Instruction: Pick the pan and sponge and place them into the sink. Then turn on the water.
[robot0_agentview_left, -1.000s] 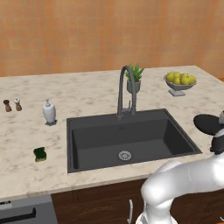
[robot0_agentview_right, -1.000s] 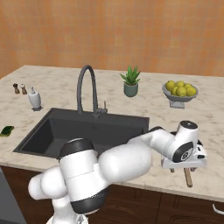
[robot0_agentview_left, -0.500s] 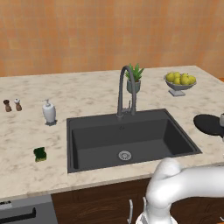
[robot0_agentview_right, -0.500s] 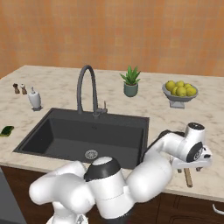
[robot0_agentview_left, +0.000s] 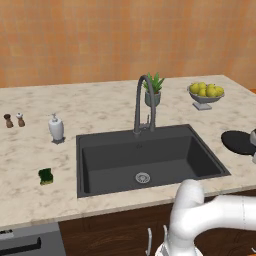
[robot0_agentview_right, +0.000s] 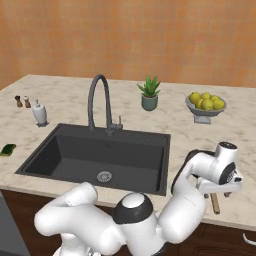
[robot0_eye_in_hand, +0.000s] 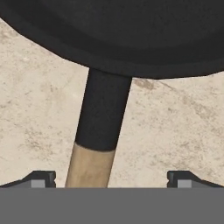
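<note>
Hovered low over the pan (robot0_eye_in_hand: 113, 35) on the marble counter (robot0_agentview_left: 100, 107) right of the sink (robot0_agentview_left: 145, 155), gripper (robot0_eye_in_hand: 112, 178) spread wide, fingertips (robot0_eye_in_hand: 41, 178) either side of the wooden handle (robot0_eye_in_hand: 89, 168) and clear of it. Left far across the basin, near the counter's front edge: the sponge (robot0_agentview_left: 46, 176).

Marble counter (robot0_agentview_left: 100, 105) bears sponge (robot0_agentview_left: 46, 176), pan (robot0_agentview_left: 239, 142), soap dispenser (robot0_agentview_left: 56, 128), fruit bowl (robot0_agentview_left: 205, 95).
</note>
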